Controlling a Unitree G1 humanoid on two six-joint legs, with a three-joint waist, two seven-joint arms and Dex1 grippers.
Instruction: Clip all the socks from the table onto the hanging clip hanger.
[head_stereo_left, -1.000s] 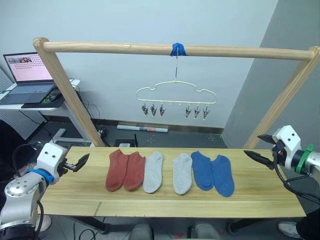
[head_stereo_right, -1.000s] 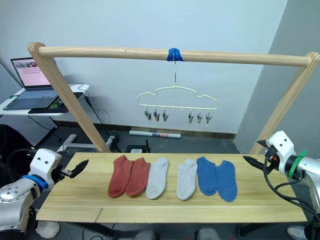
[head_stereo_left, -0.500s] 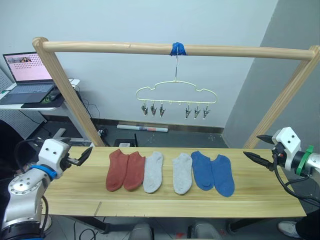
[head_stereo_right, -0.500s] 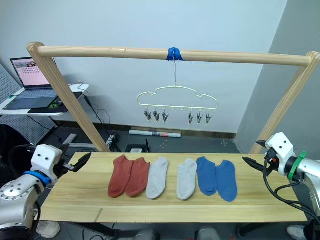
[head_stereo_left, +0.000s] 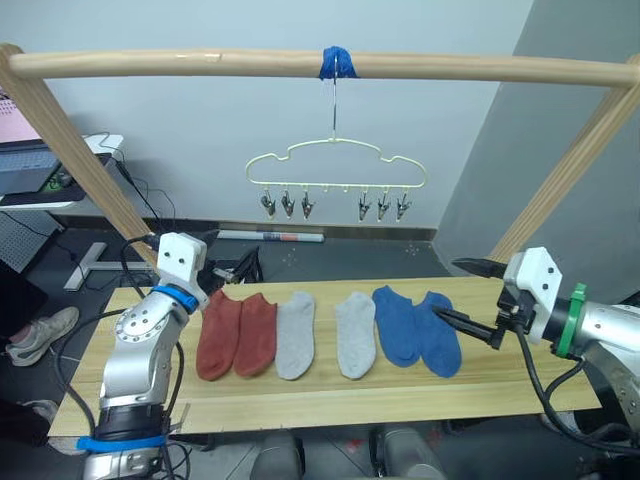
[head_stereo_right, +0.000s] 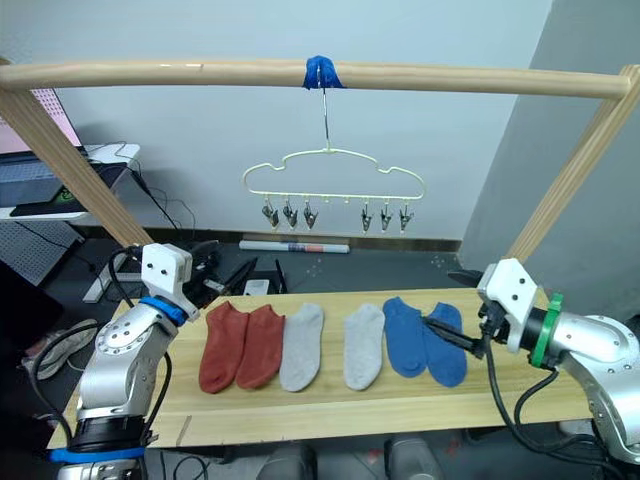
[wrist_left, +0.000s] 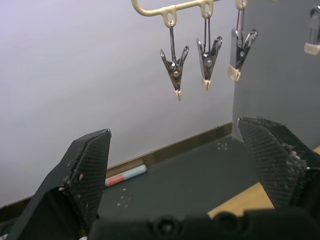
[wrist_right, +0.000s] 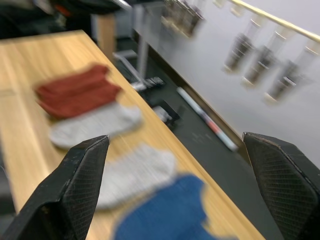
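Observation:
Six socks lie in a row on the pale wooden table (head_stereo_left: 300, 400): two rust-red (head_stereo_left: 238, 335), two light grey (head_stereo_left: 295, 333) (head_stereo_left: 355, 333) and two blue (head_stereo_left: 418, 330). Above them the pale-yellow clip hanger (head_stereo_left: 335, 163) hangs by its hook from the pole, its metal clips (wrist_left: 175, 62) empty. My left gripper (head_stereo_left: 237, 270) is open at the table's far edge, just behind the red socks and pointing towards the clips. My right gripper (head_stereo_left: 463, 295) is open at the right end of the row. Its lower finger is over the outer blue sock.
A round wooden pole frame (head_stereo_left: 300, 63) spans the table, with slanted legs at both ends. A side desk with a laptop (head_stereo_right: 30, 130) stands at the far left. Cables and a tube (head_stereo_left: 270, 236) lie on the floor behind the table.
The head camera has shifted. My left gripper has swung in from the table's left end to behind the red socks. My right gripper has moved left, over the outer blue sock.

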